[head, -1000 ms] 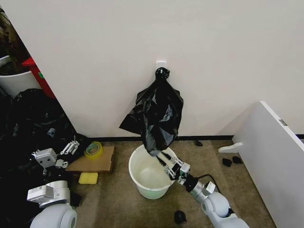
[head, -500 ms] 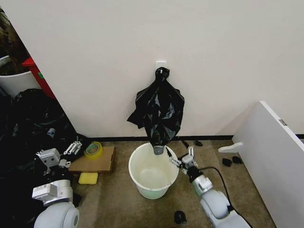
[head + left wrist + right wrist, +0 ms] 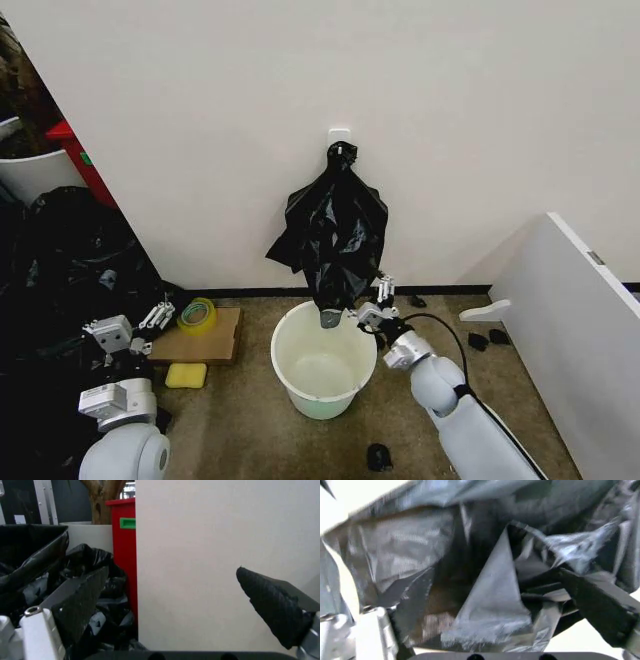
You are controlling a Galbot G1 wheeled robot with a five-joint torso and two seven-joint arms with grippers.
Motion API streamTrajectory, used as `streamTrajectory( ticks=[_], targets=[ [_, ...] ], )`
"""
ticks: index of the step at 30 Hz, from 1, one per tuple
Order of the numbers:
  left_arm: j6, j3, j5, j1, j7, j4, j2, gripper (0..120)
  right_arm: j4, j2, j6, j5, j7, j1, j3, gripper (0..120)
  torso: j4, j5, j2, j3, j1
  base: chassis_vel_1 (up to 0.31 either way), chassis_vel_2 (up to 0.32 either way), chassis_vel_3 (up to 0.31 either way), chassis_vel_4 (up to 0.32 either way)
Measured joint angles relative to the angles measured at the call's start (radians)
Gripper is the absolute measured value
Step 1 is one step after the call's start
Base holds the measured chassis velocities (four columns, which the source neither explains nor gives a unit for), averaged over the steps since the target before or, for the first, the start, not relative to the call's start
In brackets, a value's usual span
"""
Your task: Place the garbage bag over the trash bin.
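Observation:
The trash bin (image 3: 322,395), a cream-white bucket, stands open on the floor by the wall. Above its back rim a black plastic bundle (image 3: 335,240) hangs from a wall hook, knotted at its top. I cannot tell a single garbage bag apart from it. My right gripper (image 3: 369,302) is open at the bundle's lower right edge, just above the bin's rim. In the right wrist view, crinkly black plastic (image 3: 485,573) lies close ahead between the spread fingers (image 3: 600,607). My left gripper (image 3: 140,325) is parked low at the left, and is open in the left wrist view (image 3: 170,607).
A heap of black bags (image 3: 70,260) lies at the left. Nearer the bin, a cardboard sheet (image 3: 205,345) carries a tape roll (image 3: 197,315), with a yellow sponge (image 3: 186,375) beside it. A white panel (image 3: 590,330) stands at the right. Small dark items (image 3: 378,457) dot the floor.
My right gripper let go of the bundle's lower end, left the bin and moved to the bundle's lower right edge. The bundle swung back up. The left arm shifted slightly.

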Motion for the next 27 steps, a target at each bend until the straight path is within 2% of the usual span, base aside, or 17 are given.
streamTrajectory(
  ticks=[2,4,6,10,11,14,15,17,19,21,22,23,25,26,27],
  targets=[
    [0.0,0.0,0.0,0.0,0.0,0.001,0.0,100,-0.006,0.003,-0.012,-0.017,0.0,0.004,0.0,88,0.0,0.0,0.0,0.0,0.0,0.0,0.0,0.0,0.0],
    [0.0,-0.001,-0.001,-0.001,0.0,0.003,0.0,100,-0.01,0.007,-0.066,-0.044,0.005,0.006,-0.006,77,0.0,0.0,0.0,0.0,0.0,0.0,0.0,0.0,0.0],
    [0.0,-0.002,-0.001,-0.002,0.0,0.004,0.0,100,-0.009,0.007,-0.084,-0.047,0.012,0.005,-0.008,73,0.0,-0.0001,0.0,0.0,0.0,0.0,0.0,0.0,0.0],
    [0.0,-0.003,-0.004,-0.004,-0.001,0.004,0.002,100,-0.001,0.009,-0.15,-0.078,0.059,-0.004,-0.014,54,0.0,0.0,0.0,0.0,0.0,0.0,0.0,0.0,0.0],
    [0.0,-0.003,-0.004,-0.004,-0.001,0.004,0.002,100,-0.001,0.009,-0.15,-0.078,0.059,-0.004,-0.014,54,0.0,0.0,0.0,0.0,0.0,0.0,0.0,0.0,0.0],
    [0.0,-0.003,-0.004,-0.003,-0.001,0.004,0.002,100,0.009,0.01,-0.191,-0.102,0.087,-0.01,-0.013,39,0.0,0.0,0.0,0.0,0.0,0.0,0.0,0.0,0.0],
    [0.0,-0.003,-0.004,-0.003,-0.001,0.004,0.002,100,0.009,0.01,-0.191,-0.102,0.087,-0.01,-0.013,39,0.0,0.0,0.0,0.0,0.0,0.0,0.0,0.0,0.0],
    [0.0,-0.001,-0.004,-0.003,-0.001,0.004,0.002,100,0.014,0.009,-0.211,-0.108,0.096,-0.014,-0.01,30,0.0,0.0,0.0,0.0,0.0,0.0,0.0,0.0,0.0],
    [0.0,0.0,-0.004,-0.003,-0.001,0.003,0.002,100,0.019,0.007,-0.221,-0.109,0.101,-0.018,-0.006,22,0.0,0.0001,0.0,0.0,0.0,0.0,0.0,0.0,0.0],
    [0.0,0.0,-0.004,-0.003,-0.001,0.002,0.002,100,0.021,0.007,-0.222,-0.109,0.103,-0.02,-0.005,19,0.0,0.0001,0.0,0.0,0.0,0.0,0.0,0.0,0.0],
    [0.0,0.0,-0.004,-0.003,-0.001,0.001,0.003,100,0.026,0.005,-0.22,-0.097,0.104,-0.025,-0.002,11,0.0,0.0,0.0,0.0,0.0,0.0,0.0,0.0,0.0],
    [0.0,0.0,-0.004,-0.003,-0.001,0.001,0.003,100,0.026,0.005,-0.22,-0.097,0.104,-0.025,-0.002,11,0.0,0.0,0.0,0.0,0.0,0.0,0.0,0.0,0.0],
    [0.0,0.001,-0.003,-0.003,-0.001,-0.002,0.005,100,0.035,0.002,-0.204,-0.04,0.104,-0.032,0.0,2,0.0,0.0,0.0,0.0,0.0,0.0,0.0,0.0,0.0],
    [0.0,0.005,-0.003,-0.004,-0.001,-0.006,0.009,100,0.048,-0.002,-0.178,0.042,0.102,-0.039,0.001,0,0.0001,0.0,0.0,0.0,0.0,0.0,0.0,0.0,0.0],
    [0.0,0.005,-0.003,-0.004,-0.001,-0.006,0.009,100,0.048,-0.002,-0.178,0.042,0.102,-0.039,0.001,0,0.0001,0.0,0.0,0.0,0.0,0.0,0.0,0.0,0.0]
  ],
)
